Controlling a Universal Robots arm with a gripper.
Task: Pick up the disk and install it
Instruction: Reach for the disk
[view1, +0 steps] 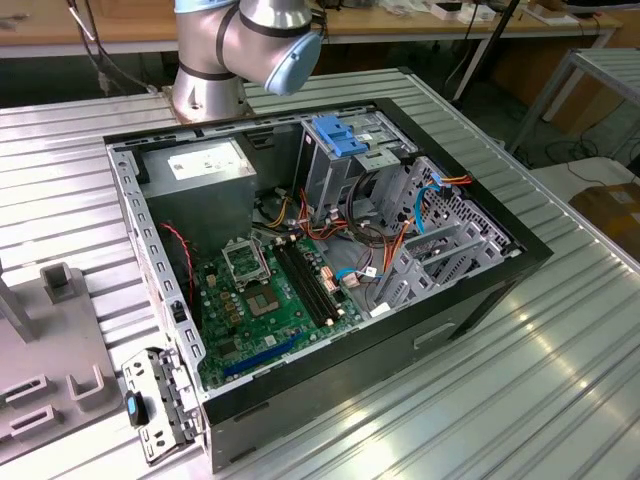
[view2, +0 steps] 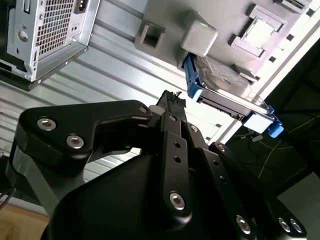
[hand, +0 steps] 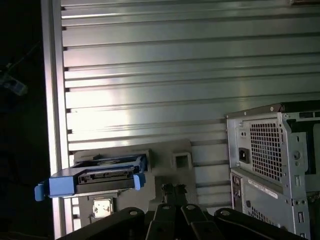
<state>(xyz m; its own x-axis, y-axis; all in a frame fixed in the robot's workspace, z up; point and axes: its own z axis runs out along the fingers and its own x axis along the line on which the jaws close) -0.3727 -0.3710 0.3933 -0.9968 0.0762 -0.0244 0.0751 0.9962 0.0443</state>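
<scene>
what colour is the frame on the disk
Bright blue. The frame on the disk shows best in the first wrist view.

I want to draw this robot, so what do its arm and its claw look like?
The arm is a fat, round, silver-grey tube with a light blue cap on its joint. The gripper is black, built of flat bars joined by shiny silver bolts.
</scene>
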